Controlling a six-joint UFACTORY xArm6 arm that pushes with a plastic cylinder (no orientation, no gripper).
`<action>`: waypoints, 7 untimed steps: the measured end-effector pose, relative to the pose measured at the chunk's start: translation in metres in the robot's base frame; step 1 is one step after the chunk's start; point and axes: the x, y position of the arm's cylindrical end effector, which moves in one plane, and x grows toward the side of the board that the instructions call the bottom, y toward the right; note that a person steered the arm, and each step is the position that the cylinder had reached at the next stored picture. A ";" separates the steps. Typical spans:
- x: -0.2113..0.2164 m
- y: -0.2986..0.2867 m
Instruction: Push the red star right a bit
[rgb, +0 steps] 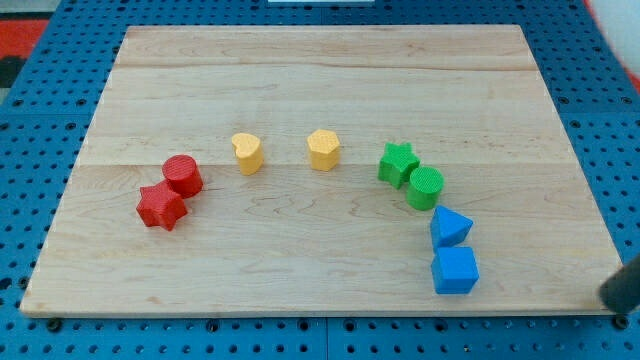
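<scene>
The red star (161, 207) lies on the wooden board (300, 80) at the view's left, touching the red cylinder (183, 175) just above and to its right. A blurred dark rod enters at the view's bottom right corner, over the board's corner. My tip (609, 298) is far to the right of the red star, right of the blue cube (455, 270), touching no block.
A yellow heart (247, 153) and a yellow hexagon (323, 150) sit mid-board. A green star (398, 163) touches a green cylinder (426, 188). A blue triangle (450, 227) sits just above the blue cube. A blue pegboard surrounds the board.
</scene>
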 end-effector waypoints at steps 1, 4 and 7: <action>-0.004 -0.119; -0.048 -0.097; -0.007 -0.219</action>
